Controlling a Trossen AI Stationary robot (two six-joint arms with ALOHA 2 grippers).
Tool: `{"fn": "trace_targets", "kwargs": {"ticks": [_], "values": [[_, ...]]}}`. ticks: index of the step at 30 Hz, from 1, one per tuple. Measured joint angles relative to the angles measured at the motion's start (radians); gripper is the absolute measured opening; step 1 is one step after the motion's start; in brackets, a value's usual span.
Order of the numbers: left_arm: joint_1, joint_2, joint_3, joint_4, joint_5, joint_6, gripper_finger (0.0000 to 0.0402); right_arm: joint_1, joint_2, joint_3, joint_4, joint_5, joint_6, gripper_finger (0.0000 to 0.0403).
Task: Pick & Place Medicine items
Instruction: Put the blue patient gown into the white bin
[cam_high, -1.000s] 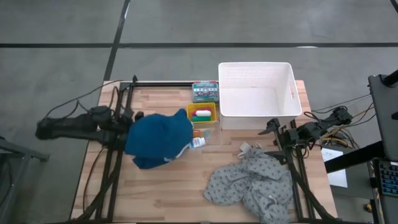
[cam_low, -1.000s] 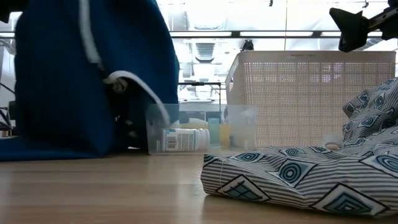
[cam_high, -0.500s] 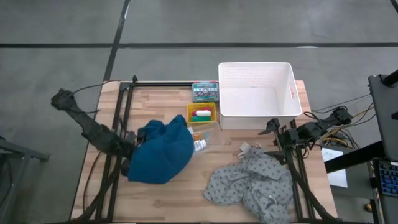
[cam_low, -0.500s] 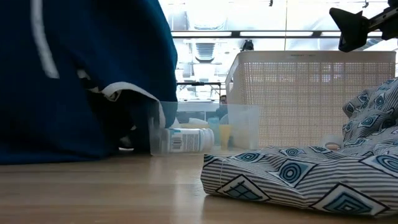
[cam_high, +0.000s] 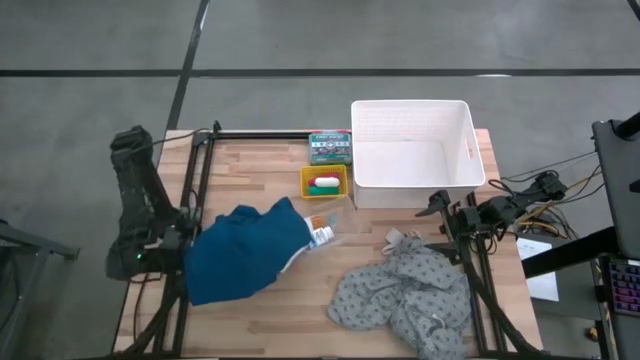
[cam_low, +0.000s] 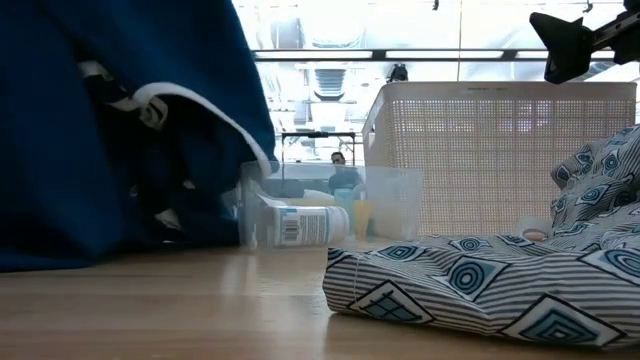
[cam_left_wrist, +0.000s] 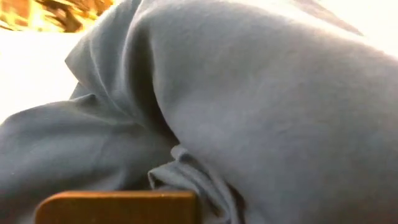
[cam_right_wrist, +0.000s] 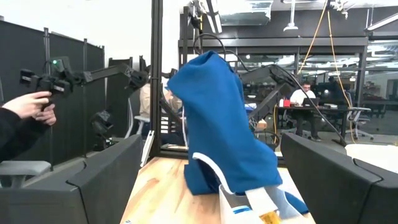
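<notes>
Tabletop (cam_high: 260, 320): blue cloth (cam_high: 240, 250) clamped in your left jaws (cam_high: 183, 243), off the bottle (cam_high: 318, 236) | right jaws (cam_high: 440, 205) apart, idle | next: drop cloth, grasp bottle.

Dark blue cloth (cam_high: 240, 252) lifted at table's left, grey dotted cloth (cam_high: 405, 295) crumpled right, white basket (cam_high: 412, 158) behind

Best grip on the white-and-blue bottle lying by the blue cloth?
Probably the white-and-blue bottle's bare cap end, fingers across its round body from above. It lies on its side, its other end at the dark blue cloth's edge, inside a clear box.
</notes>
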Motion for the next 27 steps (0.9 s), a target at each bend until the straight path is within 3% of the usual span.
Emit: {"fn": "trace_targets", "kwargs": {"ticks": [6,16,27], "values": [[-0.076,0.053,0.033,-0.002,-0.11,0.002,0.0043,0.0,0.0,0.0,0.0,0.0,0.0,0.038],[-0.087,0.172,0.13,-0.003,-0.028,0.013,0.0043,0.0,0.0,0.0,0.0,0.0,0.0,0.038],[-0.051,0.443,0.374,-0.003,-0.03,0.238,0.0043,0.0,0.0,0.0,0.0,0.0,0.0,0.038]]}}
